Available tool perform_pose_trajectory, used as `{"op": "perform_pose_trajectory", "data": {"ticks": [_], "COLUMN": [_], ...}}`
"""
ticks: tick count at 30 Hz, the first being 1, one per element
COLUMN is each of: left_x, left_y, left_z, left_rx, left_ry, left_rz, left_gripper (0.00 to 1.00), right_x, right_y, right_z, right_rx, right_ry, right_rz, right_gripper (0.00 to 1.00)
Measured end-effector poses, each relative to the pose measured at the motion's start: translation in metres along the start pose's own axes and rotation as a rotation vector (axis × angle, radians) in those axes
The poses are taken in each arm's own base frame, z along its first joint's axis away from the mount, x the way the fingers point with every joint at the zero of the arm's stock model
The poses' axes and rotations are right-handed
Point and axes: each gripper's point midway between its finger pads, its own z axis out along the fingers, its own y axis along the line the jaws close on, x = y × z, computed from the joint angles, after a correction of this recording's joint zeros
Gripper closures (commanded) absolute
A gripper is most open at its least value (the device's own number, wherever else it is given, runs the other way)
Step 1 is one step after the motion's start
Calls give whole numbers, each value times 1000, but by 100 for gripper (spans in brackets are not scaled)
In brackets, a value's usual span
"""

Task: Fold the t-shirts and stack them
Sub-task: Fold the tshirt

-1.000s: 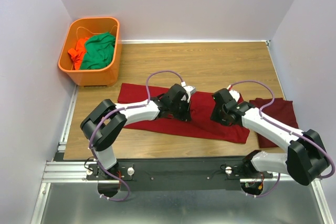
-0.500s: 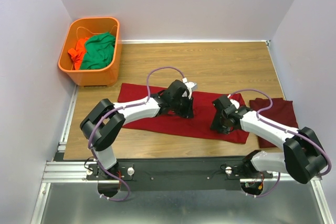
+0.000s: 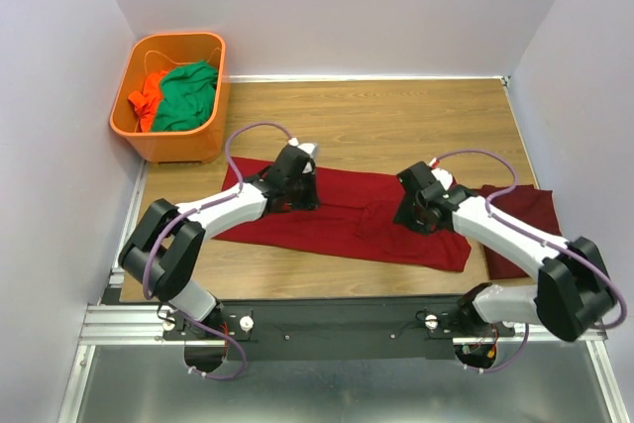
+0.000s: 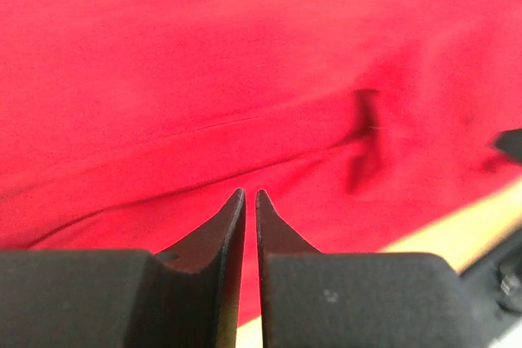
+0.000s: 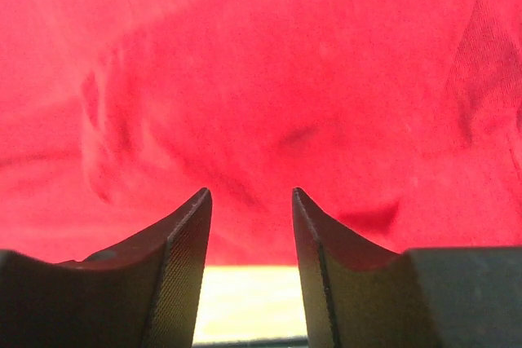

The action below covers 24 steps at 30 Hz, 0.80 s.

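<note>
A maroon t-shirt [image 3: 347, 220] lies spread flat across the middle of the table. A second maroon t-shirt [image 3: 525, 220] lies folded at the right edge. My left gripper [image 3: 295, 190] hovers over the left part of the spread shirt. In the left wrist view its jaws [image 4: 250, 193] are shut with only a thin slit between them, and no cloth is in them; the shirt [image 4: 245, 55] fills the view. My right gripper [image 3: 416, 210] is over the shirt's right part. In the right wrist view it [image 5: 249, 191] is open and empty above the cloth [image 5: 261, 63].
An orange basket [image 3: 178, 146] stands at the back left with a green garment [image 3: 188, 96] and a bright orange garment [image 3: 149, 96] in it. Walls close in the table on the left, back and right. Bare wood [image 3: 396, 116] shows behind the shirt.
My left gripper has slid left along the shirt from its middle to its left part. My right gripper is about where it was. The shirt's middle now lies uncovered with a small crease.
</note>
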Motion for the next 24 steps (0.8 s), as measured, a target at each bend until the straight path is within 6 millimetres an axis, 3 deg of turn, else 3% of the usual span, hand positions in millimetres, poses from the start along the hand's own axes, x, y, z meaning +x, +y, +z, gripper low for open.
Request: {"op": "perform_pose_trajectory", "data": {"ticks": [3,6,9,15,20,24], "left_x": [9,29,46,41,40,41], "left_y": [31,56,67,66,61,56], "left_z": [-4,-5,-3,2,5,6], "left_rx": [-85,-165,-203,-186,-167,-155], "left_ry": [-6,11,21,-21,-41,-39], "left_rz": [-59,-116,-157,-187,-193,-183], "left_gripper": [85,85,87,88,88,88], "right_x": [-8,-2,0,-12,-55,-110], "right_y": [-1,-7,-8,0,15,43], "right_z": [13,31,43,53,75,100], "right_rx": [57,111,123,110,80,30], "right_ry": [-18,10,19,8,0,-32], "right_rz": [-9,-22,-20,-11,50,63], "right_gripper": [47,47,47,47,47,46]}}
